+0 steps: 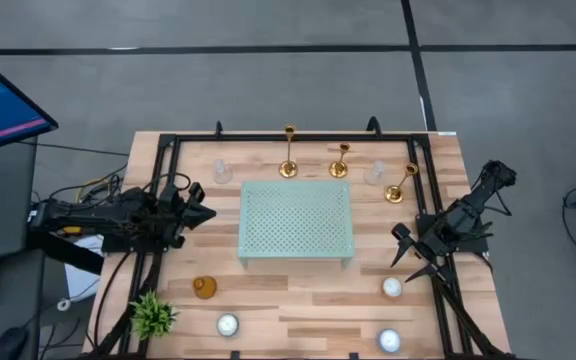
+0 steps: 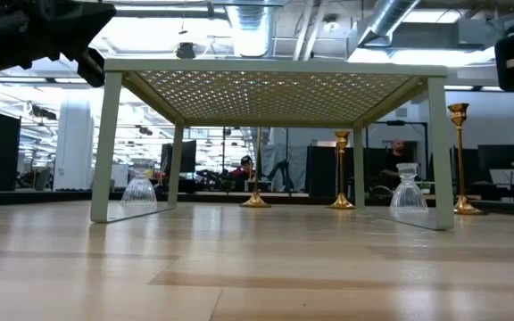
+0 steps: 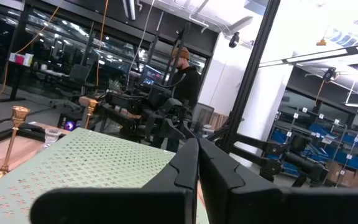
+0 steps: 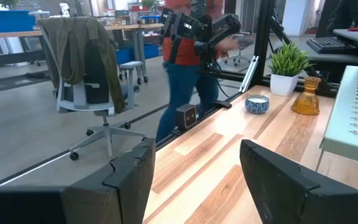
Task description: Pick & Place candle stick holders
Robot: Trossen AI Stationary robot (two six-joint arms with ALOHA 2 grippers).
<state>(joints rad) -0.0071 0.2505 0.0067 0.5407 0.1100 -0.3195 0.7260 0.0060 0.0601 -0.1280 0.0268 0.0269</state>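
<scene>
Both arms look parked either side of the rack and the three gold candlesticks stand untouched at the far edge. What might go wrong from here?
1. The right candle stick holder stands close to a clear glass cup; the open right gripper, nearest it, might knock the cup.
2. The holders are tall and slim on small bases, so a sideways nudge may topple the middle holder or left holder.
3. The shut left gripper must open before any grasp.

A pale green perforated metal riser (image 1: 296,222) is standing between both pincers, while an amber glass cup (image 1: 204,288) is sitting near the left pincer beside a small potted green plant (image 1: 152,314).
</scene>
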